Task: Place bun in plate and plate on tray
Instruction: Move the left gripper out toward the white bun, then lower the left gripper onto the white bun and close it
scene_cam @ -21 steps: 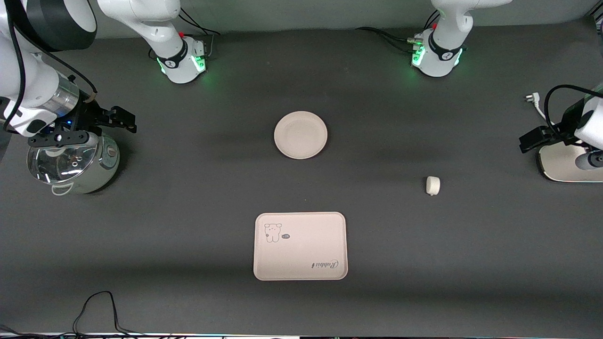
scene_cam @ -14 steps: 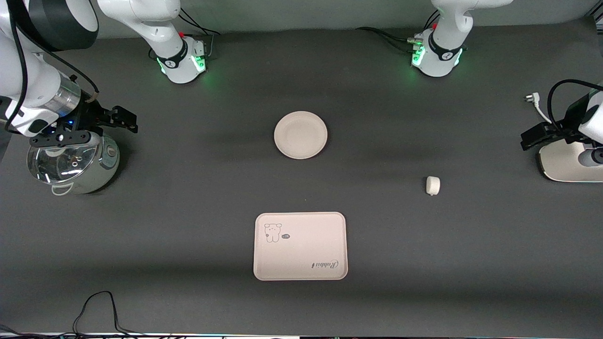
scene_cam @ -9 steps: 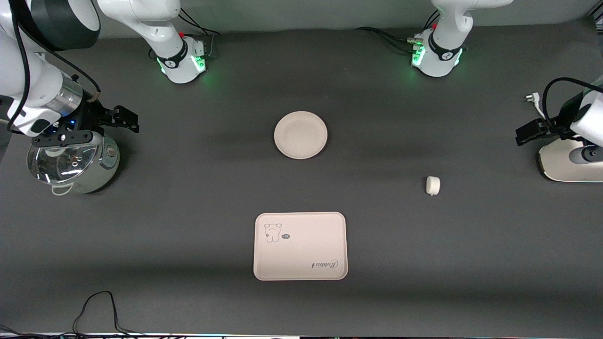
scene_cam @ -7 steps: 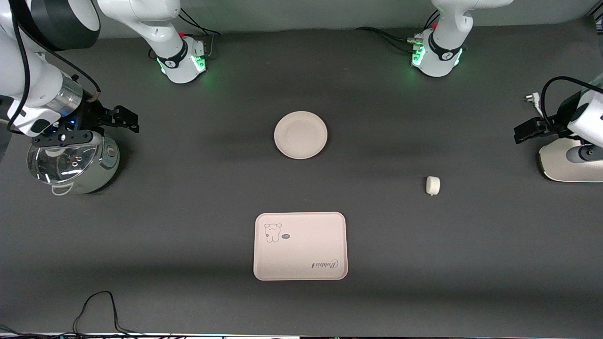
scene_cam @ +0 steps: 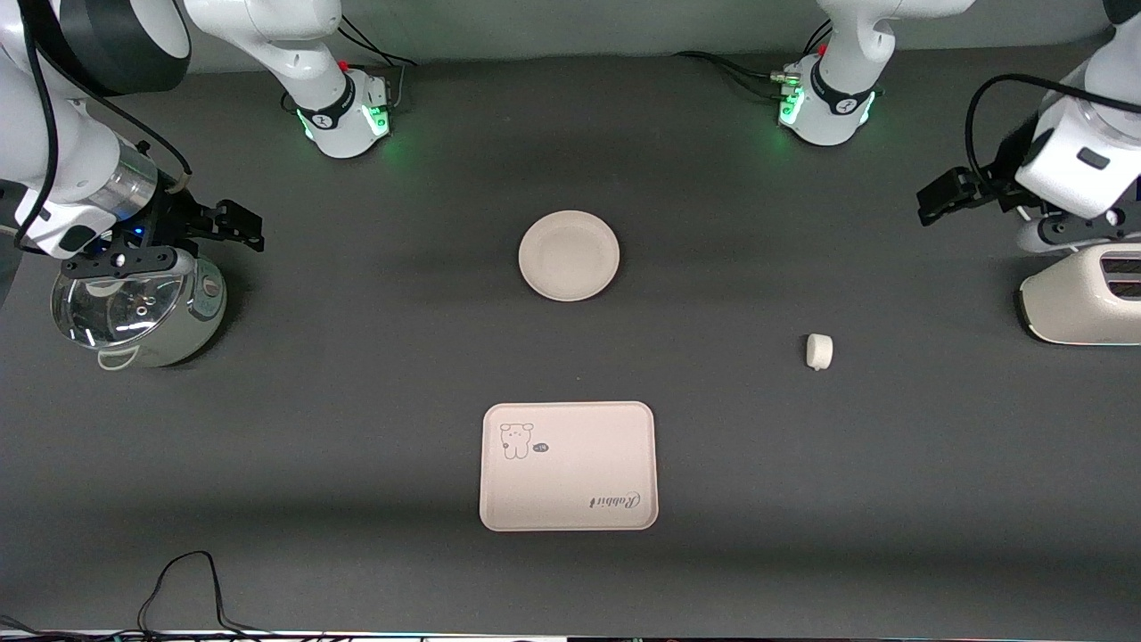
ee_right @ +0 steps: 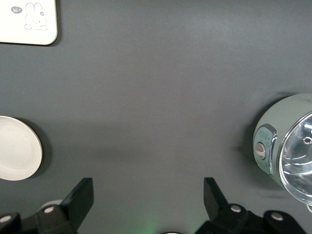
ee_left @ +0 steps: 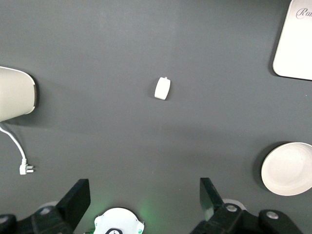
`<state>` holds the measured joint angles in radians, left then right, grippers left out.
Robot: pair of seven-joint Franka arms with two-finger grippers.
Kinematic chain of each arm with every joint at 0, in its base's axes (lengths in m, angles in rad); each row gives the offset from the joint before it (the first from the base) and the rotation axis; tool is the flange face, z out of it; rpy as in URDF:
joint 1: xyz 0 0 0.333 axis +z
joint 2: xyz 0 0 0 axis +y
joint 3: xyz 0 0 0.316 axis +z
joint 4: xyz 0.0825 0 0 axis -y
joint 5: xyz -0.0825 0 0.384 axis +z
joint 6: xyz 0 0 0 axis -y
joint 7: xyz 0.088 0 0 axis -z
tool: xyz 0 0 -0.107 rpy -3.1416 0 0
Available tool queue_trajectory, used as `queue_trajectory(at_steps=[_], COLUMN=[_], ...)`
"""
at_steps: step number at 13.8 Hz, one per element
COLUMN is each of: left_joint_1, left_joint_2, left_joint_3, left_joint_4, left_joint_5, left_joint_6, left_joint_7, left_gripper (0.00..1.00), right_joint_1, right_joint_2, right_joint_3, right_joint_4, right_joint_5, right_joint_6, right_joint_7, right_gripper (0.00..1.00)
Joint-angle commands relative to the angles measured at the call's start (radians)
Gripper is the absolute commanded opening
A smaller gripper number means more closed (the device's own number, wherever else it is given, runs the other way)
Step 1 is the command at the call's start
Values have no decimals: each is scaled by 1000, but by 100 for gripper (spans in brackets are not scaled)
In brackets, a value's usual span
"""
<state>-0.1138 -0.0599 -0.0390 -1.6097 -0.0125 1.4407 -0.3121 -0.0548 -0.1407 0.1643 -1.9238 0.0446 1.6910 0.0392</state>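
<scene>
Front view shows the bun (scene_cam: 818,350) alone on the desk (scene_cam: 357,357), toward the left arm's end, apart from plate (scene_cam: 569,255) and tray (scene_cam: 569,465). Left tool (ee_left: 144,197) hangs wide open and empty; right tool (ee_right: 148,197), equally spread, holds nothing, beside a pot (scene_cam: 134,308).

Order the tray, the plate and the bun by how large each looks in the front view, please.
1. The tray, clearly the largest.
2. The plate, smaller than the tray.
3. The bun, by far the smallest.
All three lie on the table, so the order is safe.
</scene>
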Motion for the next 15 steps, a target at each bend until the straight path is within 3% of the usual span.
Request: queue_trajectory(at_steps=[1,4,10,15], left_joint_1=[-4,-6,-7,-38], left_joint_2=[-6,37,337,422], left_joint_3=[13,13,13,13], left_joint_4=[-59,-171,-190,-344], left_joint_5=[-12,-4,3,32], left_joint_6=[41,195,427,686], left_joint_7=[1,7,7,14], left_gripper=[100,100,100,99], right_joint_1=[50,88,99,183], right_joint_2=[-16,-16,-16,4], right_joint_3=[-2,-2,4,3], right_joint_4=[-9,-6,-4,-6], right_joint_5=[15,44,44,79], right_joint_6=[16,44,50,151], right_joint_7=[14,19,21,91], right_gripper=[100,100,100,100])
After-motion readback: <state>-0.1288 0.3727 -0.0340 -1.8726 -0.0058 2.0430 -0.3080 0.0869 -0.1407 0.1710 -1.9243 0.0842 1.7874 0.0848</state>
